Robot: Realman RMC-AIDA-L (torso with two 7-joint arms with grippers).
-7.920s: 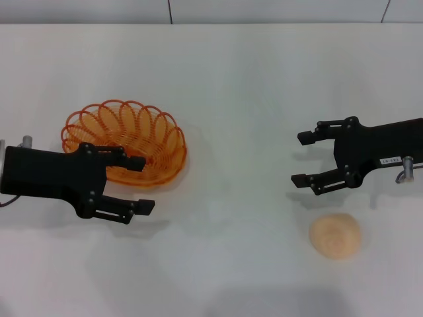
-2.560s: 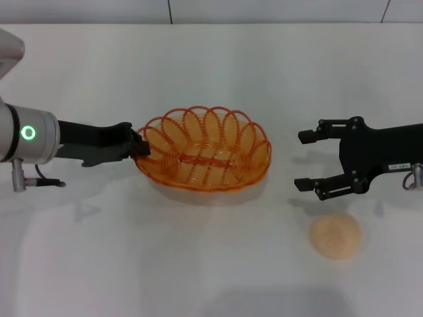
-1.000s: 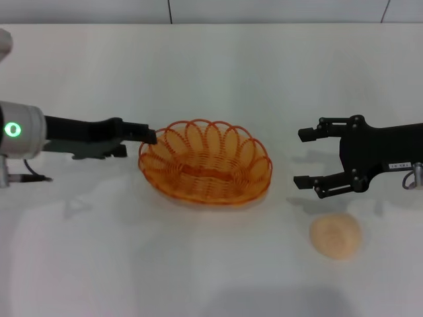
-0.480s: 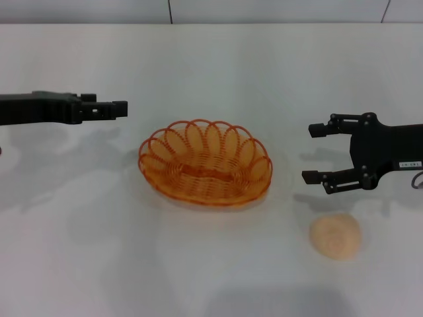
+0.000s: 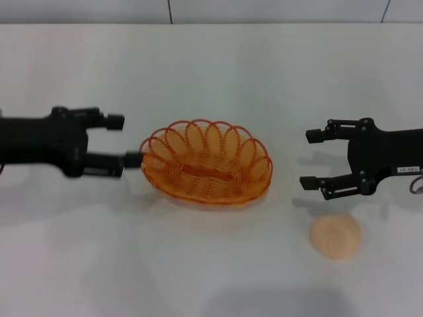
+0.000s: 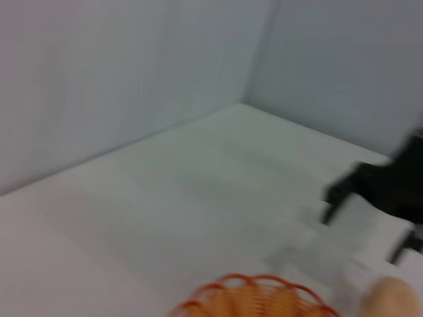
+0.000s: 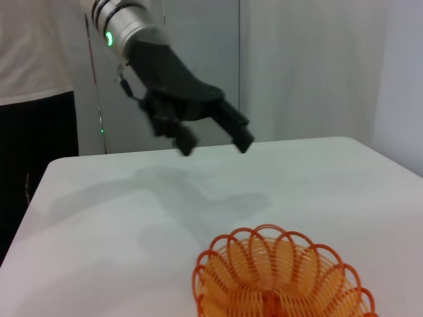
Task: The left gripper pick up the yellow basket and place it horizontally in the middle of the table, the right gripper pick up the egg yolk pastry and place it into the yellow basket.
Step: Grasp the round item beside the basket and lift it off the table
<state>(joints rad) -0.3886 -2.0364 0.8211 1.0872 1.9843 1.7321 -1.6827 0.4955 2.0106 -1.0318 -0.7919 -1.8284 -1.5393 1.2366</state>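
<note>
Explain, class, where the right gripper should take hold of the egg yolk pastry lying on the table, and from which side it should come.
Grip the egg yolk pastry across its widest part, low on the sides, coming straight down from above. It is a small dome lying flat on the table with bare space all around, so the top would probably slip. The right gripper is open and sits just beyond it, already close.

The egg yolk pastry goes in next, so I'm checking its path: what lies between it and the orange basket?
Only bare table: in the head view nothing sits between the egg yolk pastry and the orange basket.
</note>
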